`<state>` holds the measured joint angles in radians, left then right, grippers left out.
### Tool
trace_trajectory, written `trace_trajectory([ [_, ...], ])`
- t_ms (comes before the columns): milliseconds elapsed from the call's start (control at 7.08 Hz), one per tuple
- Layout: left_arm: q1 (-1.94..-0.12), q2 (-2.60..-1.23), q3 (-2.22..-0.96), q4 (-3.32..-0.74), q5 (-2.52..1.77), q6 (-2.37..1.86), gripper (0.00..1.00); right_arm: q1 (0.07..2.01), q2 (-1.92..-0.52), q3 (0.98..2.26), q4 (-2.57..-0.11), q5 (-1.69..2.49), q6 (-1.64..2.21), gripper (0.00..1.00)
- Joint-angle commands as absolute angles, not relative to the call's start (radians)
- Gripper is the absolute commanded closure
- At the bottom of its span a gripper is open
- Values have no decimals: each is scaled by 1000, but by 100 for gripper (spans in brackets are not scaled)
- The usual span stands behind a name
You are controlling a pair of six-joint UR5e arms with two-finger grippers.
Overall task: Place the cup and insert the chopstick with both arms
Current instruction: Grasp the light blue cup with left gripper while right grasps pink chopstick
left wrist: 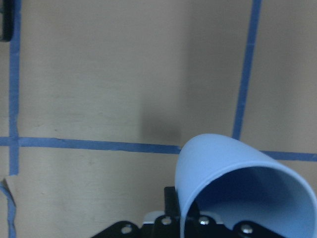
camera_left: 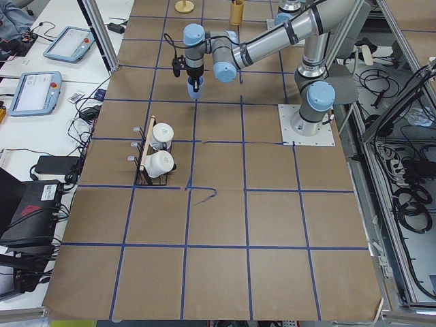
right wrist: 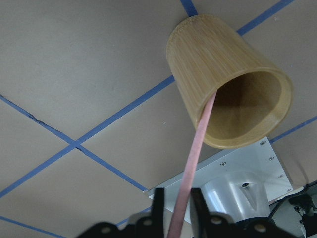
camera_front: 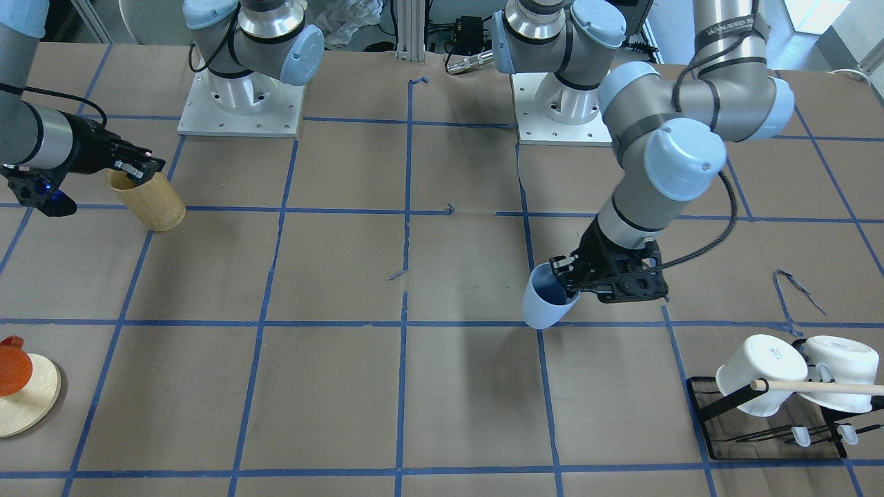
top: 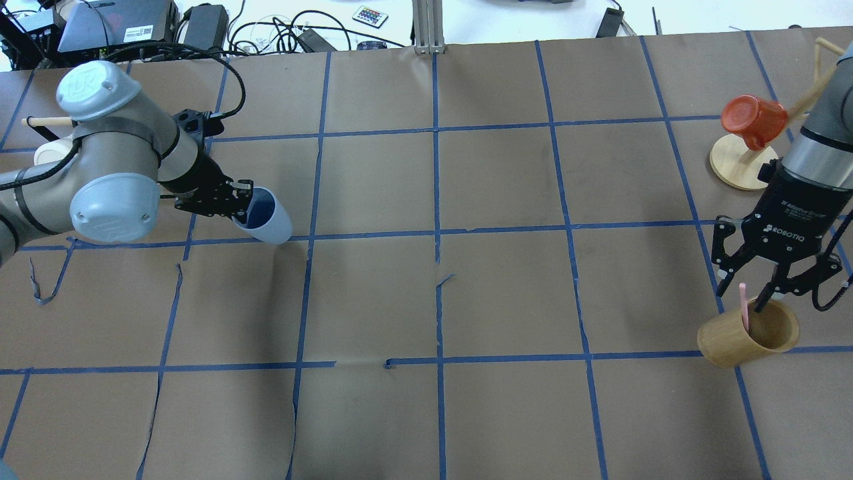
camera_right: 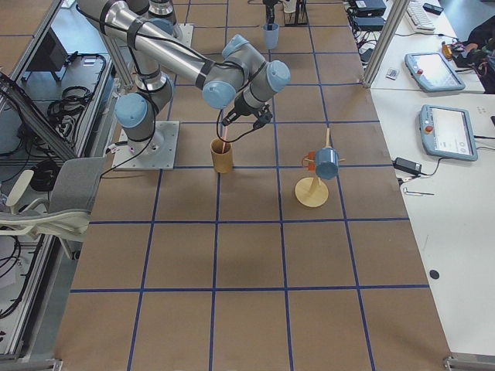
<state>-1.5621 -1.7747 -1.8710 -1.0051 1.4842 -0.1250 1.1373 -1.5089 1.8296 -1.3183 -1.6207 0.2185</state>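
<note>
Overall: two arms work over a brown table point(top: 433, 300) gridded with blue tape, one at each side of the overhead view.
Cup point(top: 270, 220): pale blue, at the left of the overhead view, tilted with its dark inside showing. It seems lifted off the table, its shadow lying apart from it.
Left gripper point(top: 243, 203): clamped on the cup's rim, one finger inside and one outside.
Cup handling: probably light, rigid, smooth plastic. A rim pinch may let it swing, so firm pressure on the wall suits it.
Chopstick point(right wrist: 198, 144): thin and pink, its lower end inside the mouth of the holder point(right wrist: 218, 74).
Holder: a bamboo tumbler on the table, lower right of the overhead view.
Right gripper point(right wrist: 177, 208): closing on the chopstick's upper part, above the holder.
Chopstick handling: likely stiff, light and slick, prone to pivoting. A hold on the shaft keeps it aligned.
</note>
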Motion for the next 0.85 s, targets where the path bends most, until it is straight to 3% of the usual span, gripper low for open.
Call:
trace_trajectory([
  [0,-1773,-1834,-1774,-953,1482,-428,100,1137,-1505,1819,-1315,-1611,238,100],
  [282,-1853,-1906,-1758,-940,1482,-491,100,1137,-1509,1813,-1312,-1609,239,100],
  [706,-1861,-1979,-1661,-954,1506,-507,100,1137,-1505,1666,-1130,-1618,252,100],
])
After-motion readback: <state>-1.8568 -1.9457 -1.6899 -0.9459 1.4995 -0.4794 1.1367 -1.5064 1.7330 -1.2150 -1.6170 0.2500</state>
